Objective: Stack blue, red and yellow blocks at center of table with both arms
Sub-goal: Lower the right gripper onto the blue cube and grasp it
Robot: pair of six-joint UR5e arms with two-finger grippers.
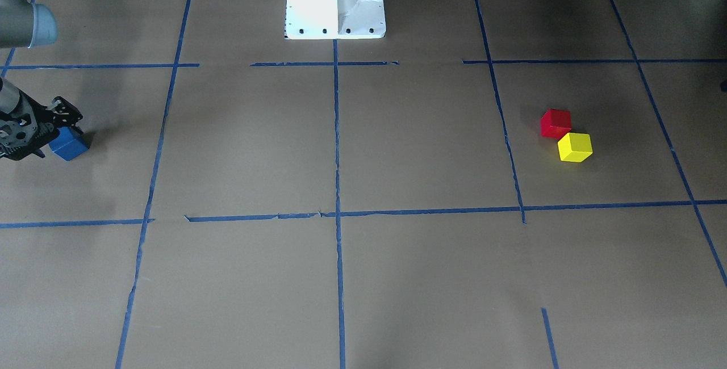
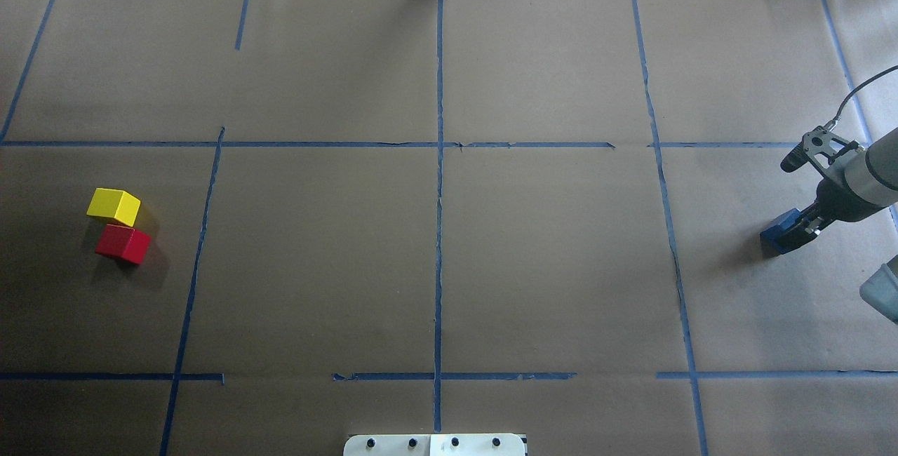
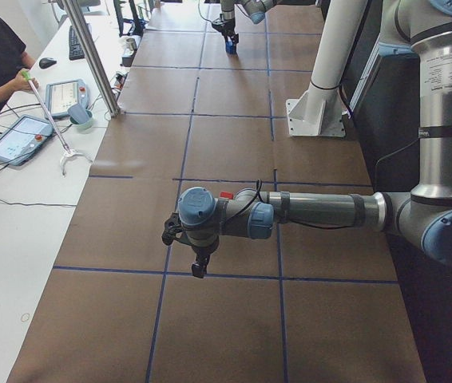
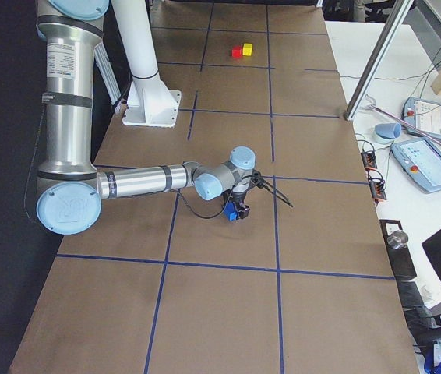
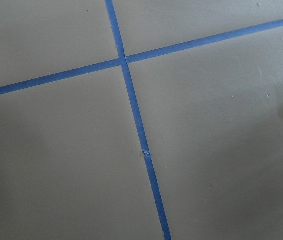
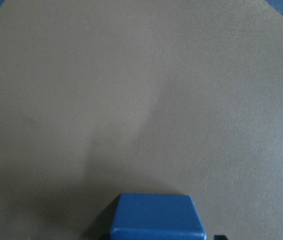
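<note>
Black right claw [image 2: 791, 230] is pinching the blue block [image 2: 777, 233] at the bench's [image 2: 561, 266] three o'clock side. Red block [image 2: 123, 243] and yellow block [image 2: 114, 205] are waiting side by side at nine o'clock. Judging from this, the first pick is happening, and carrying the blue block to the centre is coming next. Left claw [image 3: 199, 267]: cannot tell its spread.

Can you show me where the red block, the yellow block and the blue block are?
red block [image 1: 555, 124], front-facing view, the middle of the block.
yellow block [image 1: 575, 147], front-facing view, the middle of the block.
blue block [image 1: 71, 146], front-facing view, its uncovered side.
</note>
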